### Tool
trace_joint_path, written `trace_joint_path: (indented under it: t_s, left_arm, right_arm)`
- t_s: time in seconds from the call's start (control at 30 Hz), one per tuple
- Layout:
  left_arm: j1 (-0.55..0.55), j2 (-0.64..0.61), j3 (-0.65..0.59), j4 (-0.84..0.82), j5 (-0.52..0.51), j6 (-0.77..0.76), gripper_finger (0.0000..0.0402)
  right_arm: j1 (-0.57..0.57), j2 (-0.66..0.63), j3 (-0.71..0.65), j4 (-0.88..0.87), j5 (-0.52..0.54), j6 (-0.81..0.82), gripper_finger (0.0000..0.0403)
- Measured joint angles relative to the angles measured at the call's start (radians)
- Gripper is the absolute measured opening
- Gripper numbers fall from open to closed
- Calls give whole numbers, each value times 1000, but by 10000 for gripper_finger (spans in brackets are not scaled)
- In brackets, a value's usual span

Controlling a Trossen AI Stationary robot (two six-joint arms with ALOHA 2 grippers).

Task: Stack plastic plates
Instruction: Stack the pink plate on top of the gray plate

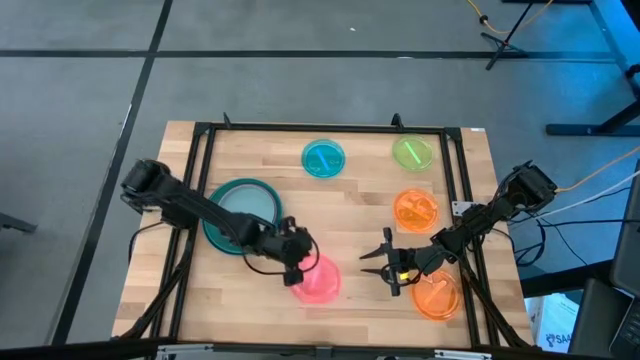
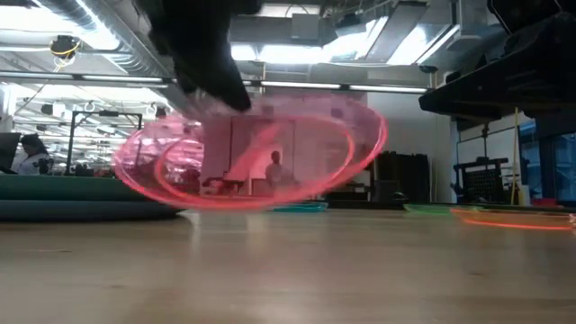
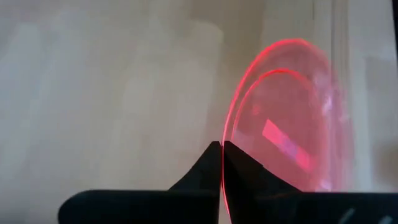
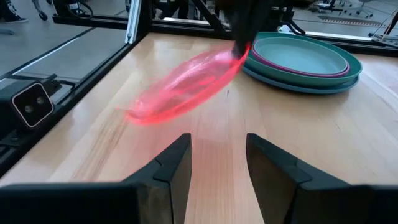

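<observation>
Even overhead illumination; ceiling strip lights (image 2: 297,54) flare white in the low view. The pink plate (image 2: 256,153) is motion-blurred in the low and right wrist views. The left wrist view is soft and washed out throughout. The table (image 1: 350,300) shows only faint shadows.

1. The place is a robotics lab or workshop with an industrial look.
2. A wooden table (image 1: 330,300) stands in a black metal frame (image 1: 205,140) on grey floor.
3. Exposed ceiling ducts (image 2: 90,22) and strip lights run overhead.
4. Cables (image 1: 600,180) and a stand's legs (image 1: 515,35) lie nearby.
</observation>
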Motion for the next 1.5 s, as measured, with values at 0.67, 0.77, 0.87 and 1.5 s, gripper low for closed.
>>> trace_joint_path:
  t_s: [0.67,0.77,0.87,1.5]
  left_arm:
    - [98,-281,0,-641,-379,-178,2]
    - [133,-293,0,-777,-385,-227,2]
    - [168,-292,0,-928,-384,-276,2]
    - [263,-292,-238,-853,-239,-267,4]
  right_arm:
    - [0,0,0,-5,19,6,143]
    - [0,0,0,-7,19,6,143]
    - [0,0,0,-8,19,8,143]
    - [0,0,0,-23,19,24,143]
